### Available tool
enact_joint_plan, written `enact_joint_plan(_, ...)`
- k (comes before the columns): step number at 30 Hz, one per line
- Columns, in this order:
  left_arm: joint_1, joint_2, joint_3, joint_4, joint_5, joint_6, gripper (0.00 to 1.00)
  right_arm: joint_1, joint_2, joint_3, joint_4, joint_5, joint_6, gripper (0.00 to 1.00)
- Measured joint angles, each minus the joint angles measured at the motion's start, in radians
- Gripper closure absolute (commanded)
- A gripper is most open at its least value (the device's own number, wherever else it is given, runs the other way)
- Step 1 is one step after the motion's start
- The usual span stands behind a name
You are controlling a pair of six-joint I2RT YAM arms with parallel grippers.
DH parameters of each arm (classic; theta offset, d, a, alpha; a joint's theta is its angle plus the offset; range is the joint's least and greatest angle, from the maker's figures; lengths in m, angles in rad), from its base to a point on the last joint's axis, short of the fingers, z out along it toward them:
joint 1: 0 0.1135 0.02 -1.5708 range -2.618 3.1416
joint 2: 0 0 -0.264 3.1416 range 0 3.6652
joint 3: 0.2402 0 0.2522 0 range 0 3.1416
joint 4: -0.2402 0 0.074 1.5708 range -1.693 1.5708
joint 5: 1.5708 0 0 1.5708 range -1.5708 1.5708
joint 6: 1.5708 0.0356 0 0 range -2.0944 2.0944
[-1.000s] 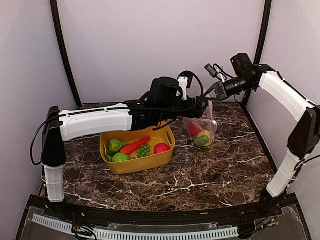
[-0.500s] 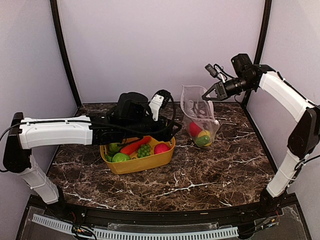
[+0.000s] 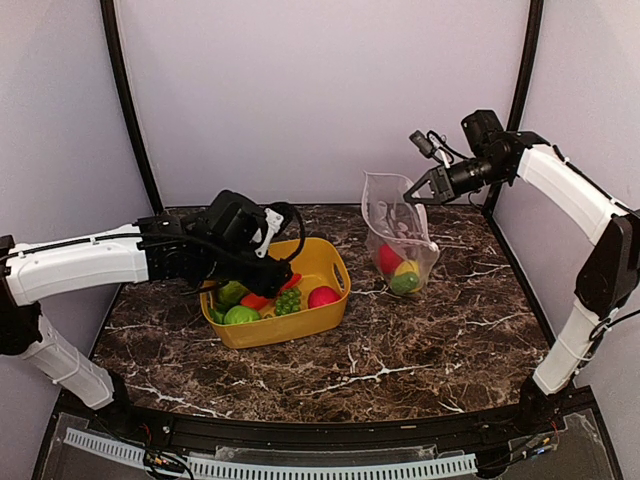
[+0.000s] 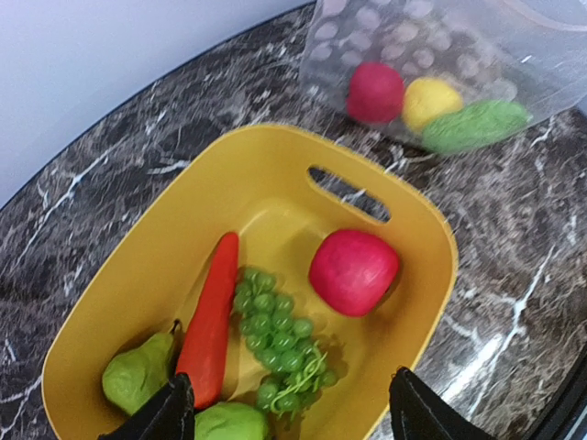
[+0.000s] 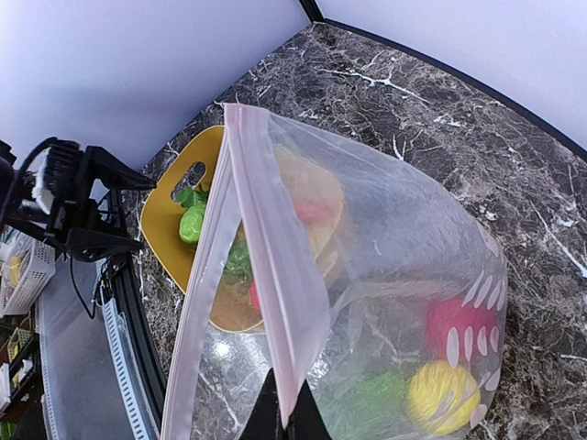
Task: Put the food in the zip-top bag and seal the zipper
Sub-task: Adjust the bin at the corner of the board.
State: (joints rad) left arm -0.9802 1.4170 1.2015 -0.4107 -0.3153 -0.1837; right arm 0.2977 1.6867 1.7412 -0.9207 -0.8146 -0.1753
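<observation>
Left gripper, jaws spread and empty, hovers over the yellow tub at left, where carrot, grapes and a red ball lie. Right gripper pinches the zipper of the zip-top bag standing at right; held by one lip, its mouth could sag and a dropped piece miss

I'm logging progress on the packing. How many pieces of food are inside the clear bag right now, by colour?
red ball: 1
yellow lemon: 1
green cucumber: 1
Total in the bag: 3
</observation>
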Motion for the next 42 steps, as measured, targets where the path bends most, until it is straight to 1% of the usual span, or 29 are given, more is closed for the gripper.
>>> enact_joint_plan(3,0.038,0.039,0.029,-0.131,0.015,-0.012,0.28,0.0,0.0,-0.006,0.0,-0.001,-0.002,1.0)
enact_joint_plan(6,0.062,0.071,0.055,-0.244,0.071,-0.002,0.28,0.0,-0.004,-0.018,0.001,-0.001,-0.003,1.0)
enact_joint_plan(10,0.061,0.071,0.055,-0.313,0.19,0.033,0.29,0.0,-0.006,-0.031,0.001,-0.001,-0.006,1.0)
enact_joint_plan(13,0.058,0.074,0.059,-0.343,0.24,0.052,0.29,0.0,-0.006,-0.034,0.001,-0.001,-0.006,1.0)
enact_joint_plan(18,0.058,0.144,0.093,-0.365,0.321,0.057,0.29,0.0,-0.01,-0.038,0.002,-0.001,-0.007,1.0)
enact_joint_plan(22,0.046,0.222,0.106,-0.375,0.363,0.044,0.31,0.0,-0.015,-0.048,0.001,-0.001,-0.008,1.0)
enact_joint_plan(24,0.03,0.262,0.128,-0.389,0.383,0.033,0.32,0.0,-0.016,-0.049,0.002,0.0,-0.008,1.0)
enact_joint_plan(29,-0.039,0.353,0.248,-0.408,0.455,0.005,0.33,0.0,-0.022,-0.05,0.001,0.0,-0.008,1.0)
enact_joint_plan(35,-0.09,0.369,0.303,-0.346,0.574,-0.023,0.31,0.0,-0.022,-0.05,0.001,0.0,-0.009,1.0)
enact_joint_plan(38,-0.091,0.367,0.303,-0.34,0.57,-0.021,0.3,0.0,-0.022,-0.05,0.001,0.001,-0.011,1.0)
enact_joint_plan(42,-0.069,0.339,0.305,-0.368,0.48,-0.014,0.31,0.0,-0.023,-0.05,0.0,0.003,-0.013,1.0)
